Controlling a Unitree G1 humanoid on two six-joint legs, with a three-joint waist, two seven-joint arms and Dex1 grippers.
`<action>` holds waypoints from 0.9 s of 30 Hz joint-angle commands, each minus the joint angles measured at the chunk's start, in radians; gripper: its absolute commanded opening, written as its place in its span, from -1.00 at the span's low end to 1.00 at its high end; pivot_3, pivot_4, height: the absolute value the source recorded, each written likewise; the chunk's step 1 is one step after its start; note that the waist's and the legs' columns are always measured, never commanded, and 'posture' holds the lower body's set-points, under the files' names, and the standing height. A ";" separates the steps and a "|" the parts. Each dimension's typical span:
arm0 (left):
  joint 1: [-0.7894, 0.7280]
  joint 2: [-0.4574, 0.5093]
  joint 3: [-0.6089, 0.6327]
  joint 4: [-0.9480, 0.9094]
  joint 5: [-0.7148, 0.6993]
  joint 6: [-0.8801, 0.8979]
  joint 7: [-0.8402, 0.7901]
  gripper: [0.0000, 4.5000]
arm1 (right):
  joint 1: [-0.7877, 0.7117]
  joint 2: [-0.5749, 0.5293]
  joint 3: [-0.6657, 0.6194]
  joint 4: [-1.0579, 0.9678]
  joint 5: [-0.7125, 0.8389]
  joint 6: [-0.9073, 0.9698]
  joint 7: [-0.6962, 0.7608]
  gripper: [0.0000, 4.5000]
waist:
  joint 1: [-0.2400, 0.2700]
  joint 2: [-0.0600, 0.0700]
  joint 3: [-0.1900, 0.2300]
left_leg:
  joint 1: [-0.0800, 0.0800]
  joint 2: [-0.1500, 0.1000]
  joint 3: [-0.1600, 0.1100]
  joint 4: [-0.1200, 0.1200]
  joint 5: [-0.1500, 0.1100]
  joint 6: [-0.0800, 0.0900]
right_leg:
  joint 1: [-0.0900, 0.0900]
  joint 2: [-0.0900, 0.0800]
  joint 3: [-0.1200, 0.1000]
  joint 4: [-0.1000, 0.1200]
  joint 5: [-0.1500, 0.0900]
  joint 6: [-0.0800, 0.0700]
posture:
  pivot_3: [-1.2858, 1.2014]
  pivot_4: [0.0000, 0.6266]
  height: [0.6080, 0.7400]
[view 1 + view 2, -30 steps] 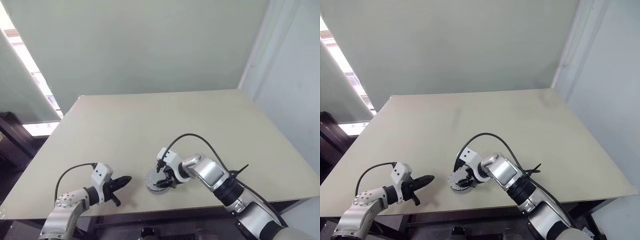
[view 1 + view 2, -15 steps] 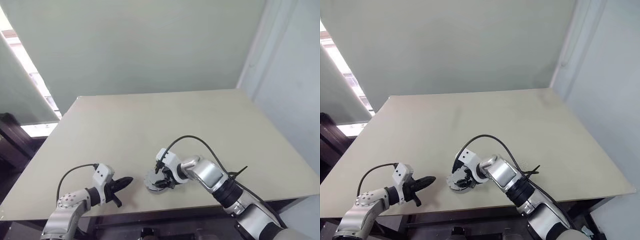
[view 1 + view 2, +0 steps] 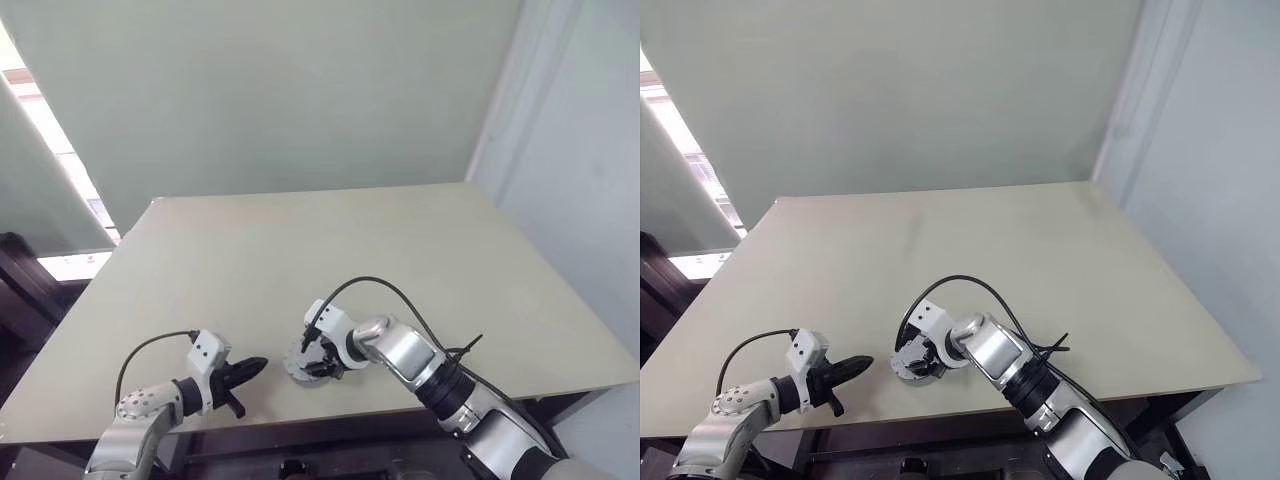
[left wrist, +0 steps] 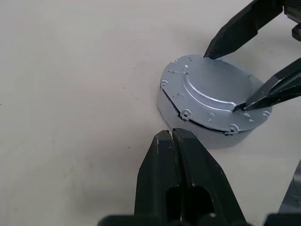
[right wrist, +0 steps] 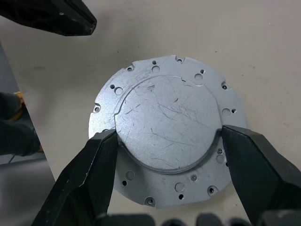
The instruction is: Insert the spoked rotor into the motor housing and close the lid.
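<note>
- Lid (image 5: 168,125), a grey scratched disc with a raised centre and a drilled rim, sits flat atop a low round body on the table (image 3: 300,240); seen from the left wrist, the stack reads as one closed puck.
- Right gripper (image 5: 167,143) straddles the lid, its two black fingers spread wide and resting against the raised centre at about 9 and 3 o'clock; whether they press or merely touch cannot be told.
- Left gripper (image 4: 174,141) hangs just beside the puck, jaws pinched together on nothing, its tip pointing at the disc's near edge without contact.
- From the head camera the assembly (image 3: 303,365) lies near the table's front edge, around 6 o'clock on the tabletop, with the left gripper off at its 9 o'clock side.
- No copper windings or spoked wheel can be seen; if present, they are hidden under the lid.
- Judged from this, the insertion looks done and the lid is already on; what appears left is seating or aligning it fully and letting go.
- A thin dark seam shows along the lid's edge in the left wrist view, so full closure is uncertain.
</note>
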 commanded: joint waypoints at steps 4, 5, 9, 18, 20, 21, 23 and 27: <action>-0.003 0.000 -0.002 -0.037 -0.003 -0.003 -0.002 -1.00 | 0.013 -0.026 0.068 0.092 -0.031 0.025 0.001 0.44 | 0.000 0.000 0.000 | 0.000 0.000 0.000 0.001 0.000 -0.001 | 0.000 0.000 0.000 0.000 0.000 0.000 | 0.03 -1.00 1.00; -0.004 0.000 -0.003 -0.037 -0.003 -0.003 -0.002 -1.00 | 0.012 -0.029 0.074 0.092 -0.034 0.023 0.002 0.44 | 0.000 0.000 0.000 | 0.000 0.000 0.000 0.001 0.000 -0.001 | 0.000 0.000 0.000 0.000 0.000 0.000 | 0.03 -1.00 1.00; -0.006 0.000 -0.006 -0.035 -0.003 -0.007 0.000 -1.00 | 0.009 -0.037 0.088 0.091 -0.044 0.014 0.002 0.44 | 0.000 0.000 -0.001 | 0.001 0.000 0.000 0.001 0.000 -0.001 | 0.000 0.000 0.000 0.000 0.000 0.000 | 0.03 -1.00 1.00; -0.010 -0.003 -0.011 -0.034 -0.002 -0.008 0.000 -1.00 | 0.016 -0.039 0.095 0.085 -0.054 -0.022 -0.005 0.44 | 0.000 0.002 -0.002 | 0.003 0.000 0.000 0.001 -0.001 -0.001 | 0.001 -0.001 0.000 0.000 0.000 0.000 | 0.03 -1.00 1.00; -0.009 -0.004 -0.012 -0.035 -0.003 -0.007 0.001 -1.00 | 0.020 -0.035 0.077 0.072 -0.035 -0.026 0.011 0.44 | 0.000 0.002 -0.002 | 0.003 0.000 0.000 0.001 -0.001 -0.001 | 0.000 -0.001 0.000 -0.001 0.000 0.000 | 0.03 -1.00 1.00; -0.009 -0.004 -0.013 -0.034 -0.002 -0.008 0.000 -1.00 | 0.021 -0.033 0.066 0.062 -0.028 -0.026 0.015 0.44 | 0.000 0.002 -0.002 | 0.003 0.000 0.000 0.001 -0.001 -0.001 | 0.000 -0.001 0.000 -0.001 0.000 0.000 | 0.03 -1.00 1.00; -0.008 -0.004 -0.015 -0.033 -0.001 -0.008 -0.001 -1.00 | 0.016 -0.039 0.058 0.034 -0.023 -0.023 0.025 0.44 | 0.000 0.002 -0.002 | 0.003 0.000 0.001 0.001 -0.001 -0.001 | -0.001 -0.001 0.000 -0.001 0.000 0.000 | 0.03 -1.00 1.00; -0.008 -0.004 -0.016 -0.032 -0.001 -0.008 -0.002 -1.00 | 0.014 -0.055 0.048 -0.031 -0.016 -0.006 0.042 0.44 | 0.001 0.001 -0.002 | -0.003 -0.001 0.000 0.001 0.001 0.001 | -0.005 0.000 0.000 0.000 0.000 0.000 | 0.03 -1.00 1.00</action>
